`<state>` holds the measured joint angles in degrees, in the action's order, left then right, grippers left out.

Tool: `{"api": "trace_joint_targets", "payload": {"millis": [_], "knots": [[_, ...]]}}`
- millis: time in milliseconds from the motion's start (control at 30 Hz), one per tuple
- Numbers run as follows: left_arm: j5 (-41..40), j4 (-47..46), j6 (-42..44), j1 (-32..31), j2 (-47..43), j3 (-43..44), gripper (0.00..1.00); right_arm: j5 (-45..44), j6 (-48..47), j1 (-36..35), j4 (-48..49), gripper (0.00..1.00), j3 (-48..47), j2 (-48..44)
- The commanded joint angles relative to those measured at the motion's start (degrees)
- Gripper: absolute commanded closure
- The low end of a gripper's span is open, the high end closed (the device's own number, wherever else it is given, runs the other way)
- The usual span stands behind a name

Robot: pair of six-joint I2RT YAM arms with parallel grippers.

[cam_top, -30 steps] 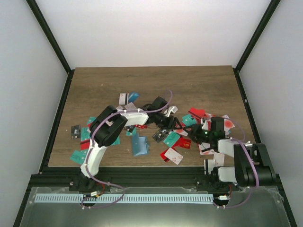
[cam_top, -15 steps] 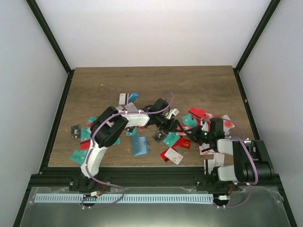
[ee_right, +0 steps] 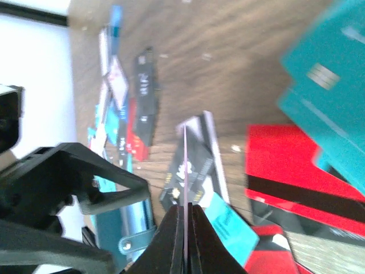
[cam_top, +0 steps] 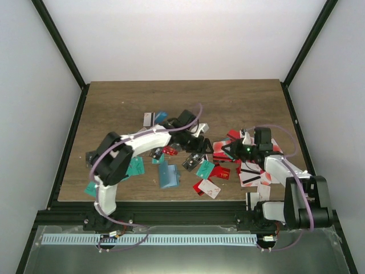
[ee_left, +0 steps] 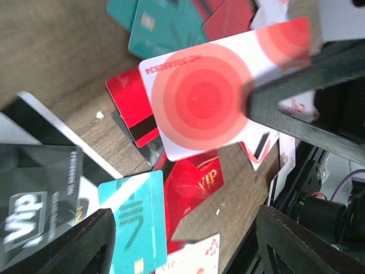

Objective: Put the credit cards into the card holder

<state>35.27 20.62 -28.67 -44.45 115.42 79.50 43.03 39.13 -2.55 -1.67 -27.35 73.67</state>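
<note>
Credit card (ee_left: 199, 97) edge-on, pinched between right jaws

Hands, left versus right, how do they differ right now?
The left hand is open and holds nothing; the right hand is shut on a white card with red rings. The left hand reaches in from the left, the right hand from the right. Both hang over the scattered cards, facing each other, close together.

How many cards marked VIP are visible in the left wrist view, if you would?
4: a black card at lower left, a red card at lower centre, a teal card beside them, a white card at the bottom edge. Others may be hidden.
</note>
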Motion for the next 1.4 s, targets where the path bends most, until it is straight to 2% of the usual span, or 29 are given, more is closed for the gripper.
{"api": "trace_joint_targets", "payload": {"millis": [0,133,300,500,567,700,833,1000,1200,1367], "knots": [[-7.8,11.3,8.0,0.9,-11.4,2.4,0.29,6.1,-8.9,-2.8,-8.7,0.99,-7.5,-2.6],[-10.8,15.3,11.2,1.2,-20.5,1.1,0.23,8.9,-10.6,-9.8,-9.6,0.99,-11.9,-4.5],[-10.1,20.0,12.9,2.2,-31.9,0.0,0.2,14.5,-18.5,-18.2,-12.8,0.99,-18.9,-5.3],[-8.1,21.1,16.6,2.4,-47.3,-3.2,0.2,20.5,-27.1,-24.1,-17.6,0.99,-25.7,-6.3],[-8.0,22.7,17.9,2.5,-50.9,-2.9,0.23,22.8,-29.0,-25.5,-18.2,0.99,-26.6,-6.7],[-5.8,27.4,19.5,2.6,-52.8,-1.6,0.28,24.4,-31.4,-29.4,-17.5,0.99,-26.6,-8.9],[-0.8,31.7,20.0,2.5,-52.5,0.4,0.34,22.1,-36.6,-32.7,-22.4,0.99,-28.8,-9.7],[2.9,33.1,18.1,1.2,-52.7,0.0,0.34,18.6,-43.2,-35.2,-24.3,0.99,-29.3,-11.5],[3.0,33.4,16.9,-2.2,-52.7,-1.9,0.42,20.2,-48.5,-35.4,-25.4,0.99,-29.8,-13.4],[1.9,33.4,17.3,-3.6,-51.9,-3.1,0.44,22.4,-50.9,-35.4,-27.7,0.99,-31.8,-12.2]]}}
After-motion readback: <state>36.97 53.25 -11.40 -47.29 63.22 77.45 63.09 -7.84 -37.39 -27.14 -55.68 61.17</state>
